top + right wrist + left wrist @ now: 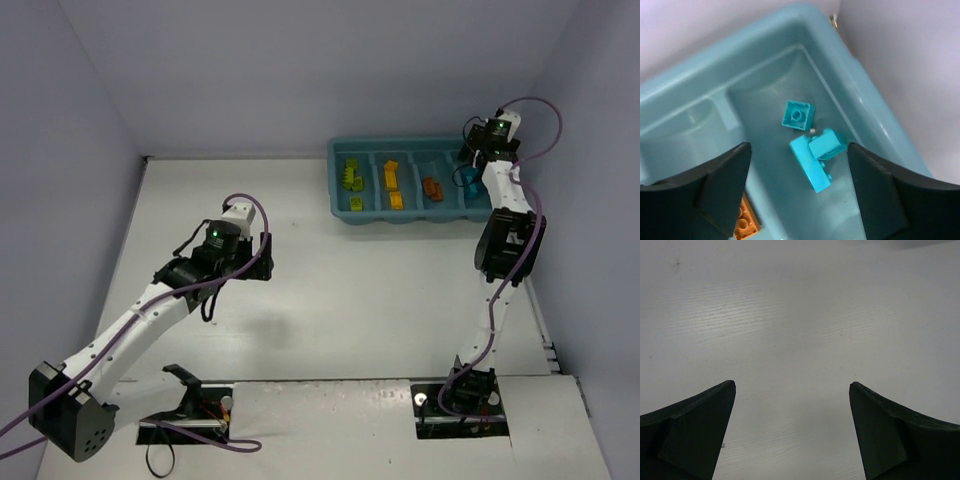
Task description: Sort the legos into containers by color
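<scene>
Cyan plastic bricks [816, 155] lie in the teal plastic tray's [880, 125] two-o'clock end compartment. The right gripper [797, 147] is spread and empty above them, so it is best to rise straight up before swinging away. Left gripper [792, 385] is spread too.

Noting the hardware as I see it. Left arm [140, 318] and right arm [508, 248]: white link shells, black joint housings. Purple cable [250, 198] loops along each. Green lamp [213, 236] on each wrist. Fingers [690, 435] matte black, wedge-shaped.
</scene>
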Controlling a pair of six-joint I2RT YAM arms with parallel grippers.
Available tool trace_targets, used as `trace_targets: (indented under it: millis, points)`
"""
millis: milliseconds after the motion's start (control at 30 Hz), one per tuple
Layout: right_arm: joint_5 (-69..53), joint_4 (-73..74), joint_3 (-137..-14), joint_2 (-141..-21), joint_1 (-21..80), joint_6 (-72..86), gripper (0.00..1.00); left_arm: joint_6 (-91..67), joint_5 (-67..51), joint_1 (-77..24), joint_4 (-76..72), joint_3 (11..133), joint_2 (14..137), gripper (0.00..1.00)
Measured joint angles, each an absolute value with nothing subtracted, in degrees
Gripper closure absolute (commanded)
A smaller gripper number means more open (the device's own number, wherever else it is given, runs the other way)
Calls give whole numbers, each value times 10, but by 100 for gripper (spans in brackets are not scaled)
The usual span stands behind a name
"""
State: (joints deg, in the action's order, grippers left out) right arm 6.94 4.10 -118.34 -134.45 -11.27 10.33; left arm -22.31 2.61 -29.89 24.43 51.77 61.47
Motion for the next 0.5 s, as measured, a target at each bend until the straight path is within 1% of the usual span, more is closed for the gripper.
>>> trace_targets:
  millis: [67, 133, 200, 233, 433, 500]
  points:
    - [66, 36, -1185, -1334, -112, 102, 19, -227, 27, -299, 251, 518, 613, 11]
    - [58, 32, -1171, -1310, -112, 102, 16, -230, 30, -299, 262, 519, 606, 11]
    - [46, 29, -1142, -1268, -112, 103, 7, -232, 33, -299, 277, 524, 596, 11]
    - [37, 29, -1121, -1237, -112, 103, 0, -234, 35, -299, 285, 529, 591, 11]
    - [-26, 12, -964, -985, -108, 128, 0, -256, 72, -299, 352, 603, 575, 10]
    - [-50, 2, -902, -883, -108, 138, 0, -264, 88, -296, 375, 628, 569, 6]
